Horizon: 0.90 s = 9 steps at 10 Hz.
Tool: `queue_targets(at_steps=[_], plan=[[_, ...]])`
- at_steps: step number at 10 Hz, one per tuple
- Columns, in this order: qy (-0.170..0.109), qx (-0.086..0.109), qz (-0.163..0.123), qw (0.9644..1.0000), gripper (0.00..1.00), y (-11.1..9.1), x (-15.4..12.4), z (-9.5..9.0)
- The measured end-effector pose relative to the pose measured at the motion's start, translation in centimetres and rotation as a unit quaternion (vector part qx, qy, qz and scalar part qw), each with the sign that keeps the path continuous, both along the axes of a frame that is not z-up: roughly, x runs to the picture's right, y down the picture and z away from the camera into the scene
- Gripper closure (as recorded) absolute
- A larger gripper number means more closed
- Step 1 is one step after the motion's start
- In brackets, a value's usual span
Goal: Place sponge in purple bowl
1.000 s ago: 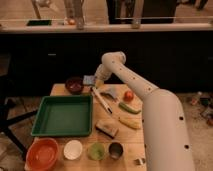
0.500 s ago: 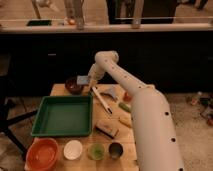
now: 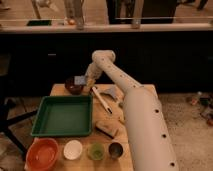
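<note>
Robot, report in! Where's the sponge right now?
Hand shut on sponge, above purple bowl. Sponge not dropped yet. Nothing blocking.

Bowl (image 3: 73,88) at the bench's (image 3: 60,91) far left corner, sponge (image 3: 79,80) over its right rim in the shut tool (image 3: 84,81), tray (image 3: 64,115) just before the bowl, big bowl (image 3: 42,153), small bowl (image 3: 73,149) and two cups (image 3: 95,151) along the near edge.
</note>
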<state>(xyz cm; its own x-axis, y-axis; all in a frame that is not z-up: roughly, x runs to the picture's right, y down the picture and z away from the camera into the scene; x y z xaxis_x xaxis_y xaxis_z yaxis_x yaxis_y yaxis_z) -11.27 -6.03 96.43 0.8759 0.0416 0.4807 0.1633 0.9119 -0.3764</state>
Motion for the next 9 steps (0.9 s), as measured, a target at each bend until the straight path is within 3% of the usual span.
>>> queue_targets(at_steps=[6,9], plan=[[-0.013,-0.010,-0.019,0.9997,0.96,0.1,-2.1,1.4],[-0.011,-0.009,-0.018,0.9997,0.68,0.1,-1.8,1.5]])
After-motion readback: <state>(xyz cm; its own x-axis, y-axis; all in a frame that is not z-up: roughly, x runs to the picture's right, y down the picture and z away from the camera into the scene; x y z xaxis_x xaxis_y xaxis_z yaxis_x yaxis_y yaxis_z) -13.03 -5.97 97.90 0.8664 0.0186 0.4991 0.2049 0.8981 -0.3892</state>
